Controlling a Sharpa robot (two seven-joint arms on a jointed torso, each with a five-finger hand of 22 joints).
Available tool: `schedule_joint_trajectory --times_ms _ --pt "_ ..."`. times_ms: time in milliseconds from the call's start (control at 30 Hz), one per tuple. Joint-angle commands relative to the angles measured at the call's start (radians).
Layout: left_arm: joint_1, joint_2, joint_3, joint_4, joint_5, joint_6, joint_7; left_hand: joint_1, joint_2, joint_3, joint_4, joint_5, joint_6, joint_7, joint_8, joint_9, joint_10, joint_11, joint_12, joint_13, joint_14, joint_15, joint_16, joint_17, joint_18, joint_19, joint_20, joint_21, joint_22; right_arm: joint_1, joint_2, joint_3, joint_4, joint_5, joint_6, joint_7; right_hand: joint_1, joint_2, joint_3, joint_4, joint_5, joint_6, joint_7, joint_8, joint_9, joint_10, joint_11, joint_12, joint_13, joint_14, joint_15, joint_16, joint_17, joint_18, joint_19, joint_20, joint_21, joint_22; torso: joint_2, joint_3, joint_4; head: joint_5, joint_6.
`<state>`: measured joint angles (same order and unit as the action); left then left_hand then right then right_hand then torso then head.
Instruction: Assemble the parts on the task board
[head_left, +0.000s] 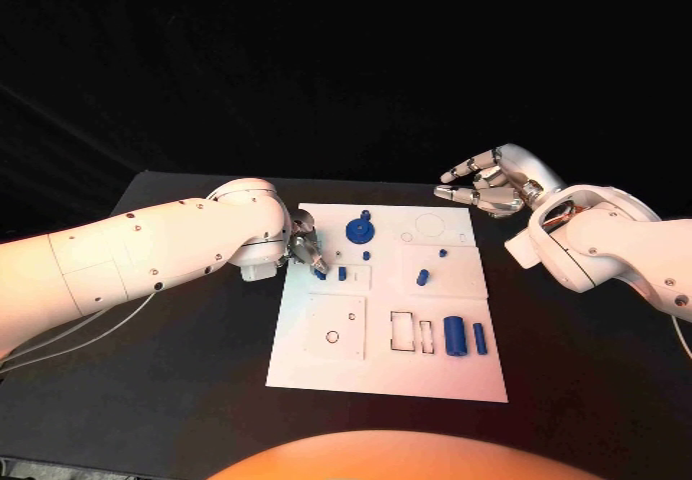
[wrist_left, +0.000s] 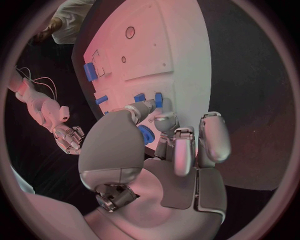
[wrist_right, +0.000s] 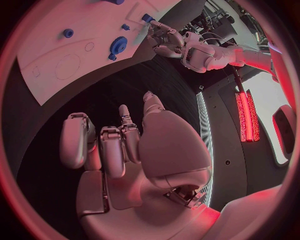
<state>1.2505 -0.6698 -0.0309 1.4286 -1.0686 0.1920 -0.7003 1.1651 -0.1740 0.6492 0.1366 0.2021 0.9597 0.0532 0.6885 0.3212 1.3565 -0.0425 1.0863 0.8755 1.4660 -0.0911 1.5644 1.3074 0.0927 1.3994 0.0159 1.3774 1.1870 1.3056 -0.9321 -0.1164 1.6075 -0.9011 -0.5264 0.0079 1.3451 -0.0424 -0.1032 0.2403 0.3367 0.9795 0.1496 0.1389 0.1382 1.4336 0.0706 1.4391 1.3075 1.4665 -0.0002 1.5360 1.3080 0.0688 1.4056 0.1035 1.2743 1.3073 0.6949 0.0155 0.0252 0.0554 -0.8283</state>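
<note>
Two robot hands are in play here, and you've got them doing very different jobs. Your left robot hand (head_left: 300, 250) sits over the left edge of the flat white rectangular task board (head_left: 325, 365) in the middle of the black bench (head_left: 173, 400), with its fingertips (wrist_left: 145, 107) curled down onto a small blue block-shaped part (head_left: 319, 271); from the left wrist view it looks pinched between the fingers, with a second little blue block (head_left: 342, 273) just beside it on the board. Your right robot hand (head_left: 490, 183) hovers off the board's far right corner, holding nothing, fingers loosely curled but apart, well clear of any part. On the board itself you can see the round blue toothed gear with a knob (head_left: 361, 232) near the far edge, a small blue peg (head_left: 440, 252) and a short blue upright pin (head_left: 423, 277) to the right of it, and closer to you a fat blue cylinder (head_left: 454, 336) lying just beside a thinner blue bar (head_left: 479, 338). Left of those two are a pair of empty rectangular outlines on the board, and a square raised panel (head_left: 335, 325) left of that.
</note>
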Motion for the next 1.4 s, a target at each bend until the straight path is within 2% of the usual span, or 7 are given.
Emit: schedule_joint_trajectory --times_ms 33,467,967,1067,1167,1267,1400 --pt "-0.006 0.007 -0.004 0.004 0.004 0.014 -0.026 -0.016 -0.001 -0.015 0.007 -0.005 0.045 -0.035 0.001 -0.001 0.015 -0.007 0.006 0.004 0.105 -0.007 0.006 0.263 -0.014 0.006 -0.001 0.005 0.002 -0.001 0.000 0.000 0.002 -0.005 0.011 0.005 -0.003 0.004 -0.005 -0.003 0.003 0.001 -0.004 0.006 0.000 0.001 -0.007 0.000 0.113 0.084 -0.008 -0.004 0.182 0.005 -0.003 -0.006 -0.005 0.035 0.000 0.0002 0.0001 -0.002 -0.001" --pt "-0.006 0.009 -0.004 0.003 0.003 0.015 -0.026 -0.058 -0.005 -0.110 0.041 -0.006 0.063 -0.039 -0.007 -0.004 0.021 -0.011 0.018 0.024 0.105 -0.010 0.006 0.263 -0.016 0.009 -0.004 0.008 0.008 -0.001 0.000 0.000 0.003 -0.005 0.011 0.005 -0.003 0.004 -0.005 -0.003 0.003 0.001 -0.004 0.006 0.000 0.001 -0.007 0.000 0.113 0.084 -0.008 -0.004 0.182 0.005 -0.003 -0.006 -0.005 0.035 -0.001 -0.0003 -0.0004 -0.004 -0.001" --pt "-0.006 0.010 -0.004 -0.003 -0.004 0.018 -0.027 -0.060 -0.002 -0.135 0.049 -0.006 0.067 -0.040 -0.011 -0.006 0.022 -0.011 0.021 0.029 0.105 -0.011 0.006 0.263 -0.016 0.010 -0.005 0.009 0.011 -0.001 -0.002 0.000 0.004 -0.005 0.011 0.005 -0.003 0.004 -0.005 -0.003 0.003 0.001 -0.004 0.006 0.000 0.001 -0.007 0.000 0.113 0.084 -0.008 -0.004 0.182 0.005 -0.003 -0.006 -0.005 0.035 0.000 -0.0006 0.0009 -0.005 -0.001" --pt "-0.006 0.010 -0.004 -0.004 -0.006 0.017 -0.027 -0.055 0.005 -0.137 0.048 -0.004 0.068 -0.041 -0.012 -0.006 0.023 -0.012 0.022 0.031 0.105 -0.011 0.006 0.263 -0.016 0.010 -0.005 0.009 0.011 -0.001 -0.001 0.000 0.003 -0.005 0.011 0.005 -0.003 0.004 -0.005 -0.003 0.003 0.001 -0.004 0.006 0.000 0.001 -0.007 0.000 0.113 0.084 -0.008 -0.004 0.182 0.005 -0.003 -0.006 -0.005 0.035 0.000 -0.0006 0.0005 -0.004 -0.001" --pt "-0.006 0.009 -0.004 -0.004 -0.009 0.015 -0.028 -0.036 0.017 -0.136 0.040 -0.002 0.068 -0.043 -0.015 -0.008 0.022 -0.013 0.021 0.032 0.105 -0.012 0.006 0.263 -0.016 0.010 -0.006 0.009 0.012 -0.001 -0.001 0.000 0.003 -0.005 0.011 0.005 -0.003 0.004 -0.005 -0.003 0.003 0.001 -0.004 0.006 0.000 0.001 -0.007 0.000 0.113 0.084 -0.008 -0.004 0.182 0.005 -0.003 -0.006 -0.005 0.035 0.000 -0.0010 0.0007 -0.005 0.000" --pt "-0.006 0.008 -0.004 -0.004 -0.011 0.012 -0.028 0.005 0.033 -0.113 0.016 0.001 0.063 -0.044 -0.021 -0.010 0.021 -0.015 0.019 0.033 0.105 -0.014 0.006 0.263 -0.016 0.009 -0.007 0.009 0.012 -0.001 -0.001 0.000 0.003 -0.005 0.011 0.005 -0.003 0.004 -0.005 -0.003 0.003 0.001 -0.004 0.006 0.000 0.001 -0.007 0.000 0.113 0.084 -0.008 -0.004 0.182 0.005 -0.003 -0.006 -0.005 0.035 0.000 -0.0008 0.0009 -0.004 -0.001" --pt "-0.006 0.007 -0.004 -0.003 -0.014 0.012 -0.029 0.053 0.035 -0.067 -0.025 0.004 0.057 -0.041 -0.025 -0.010 0.019 -0.014 0.015 0.033 0.105 -0.014 0.006 0.263 -0.016 0.009 -0.008 0.009 0.012 -0.001 -0.001 0.000 0.003 -0.005 0.011 0.005 -0.003 0.004 -0.005 -0.003 0.003 0.001 -0.004 0.006 0.000 0.001 -0.007 0.000 0.113 0.084 -0.008 -0.004 0.182 0.005 -0.003 -0.006 -0.005 0.035 0.000 -0.0007 0.0010 -0.005 -0.001"
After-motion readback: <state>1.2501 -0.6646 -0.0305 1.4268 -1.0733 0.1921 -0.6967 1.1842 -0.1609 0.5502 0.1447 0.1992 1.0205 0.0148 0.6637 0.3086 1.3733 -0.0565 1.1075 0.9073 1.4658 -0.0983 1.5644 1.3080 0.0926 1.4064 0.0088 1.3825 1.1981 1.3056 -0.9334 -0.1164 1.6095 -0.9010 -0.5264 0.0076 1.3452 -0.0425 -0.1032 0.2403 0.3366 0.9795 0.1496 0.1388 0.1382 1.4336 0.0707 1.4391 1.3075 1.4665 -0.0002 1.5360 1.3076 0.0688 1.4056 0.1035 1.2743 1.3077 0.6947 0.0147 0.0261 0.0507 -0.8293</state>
